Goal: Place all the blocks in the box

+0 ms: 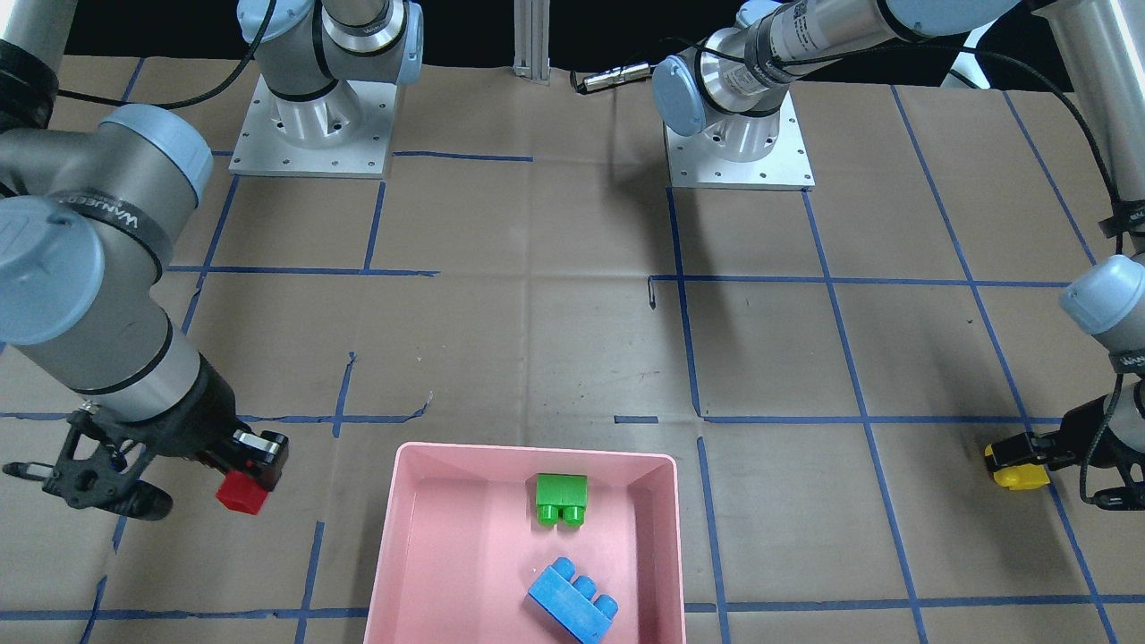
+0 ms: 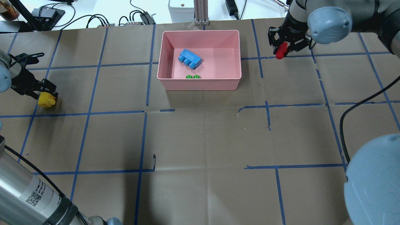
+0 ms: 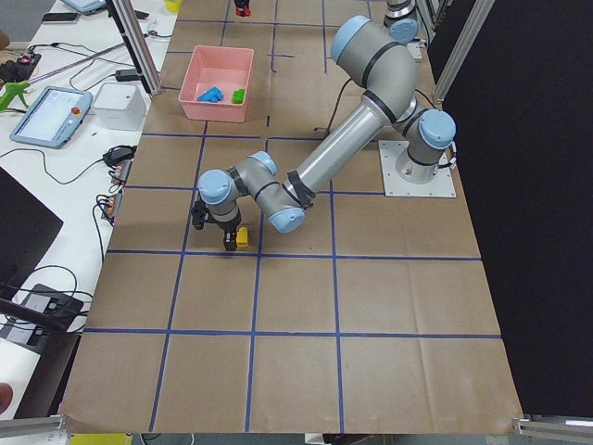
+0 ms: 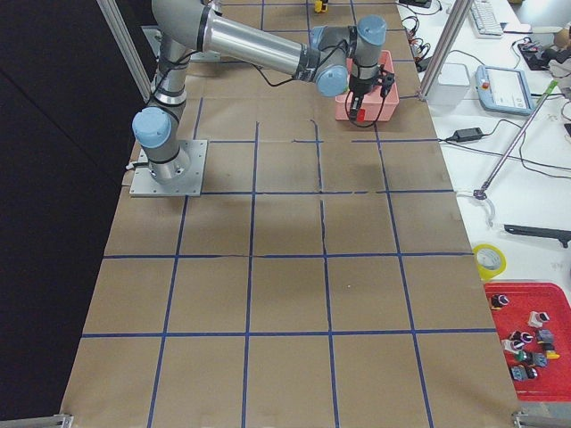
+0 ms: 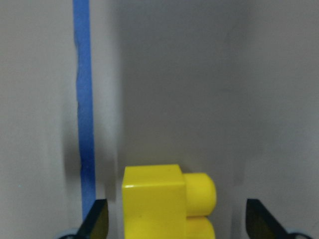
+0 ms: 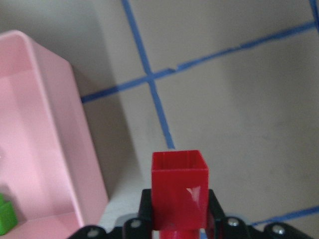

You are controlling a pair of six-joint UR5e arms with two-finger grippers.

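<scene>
While outside box (image 6: 45,149), red block (image 6: 179,186) beside its wall

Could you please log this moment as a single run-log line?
left gripper: open around yellow block on table | right gripper: shut on red block, outside box | in box: green block, blue block

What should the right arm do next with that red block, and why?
Probably carry the red block sideways over the wall of the box, then release. The right gripper is shut on it just outside the box, while the green block and blue block already lie inside.
</scene>
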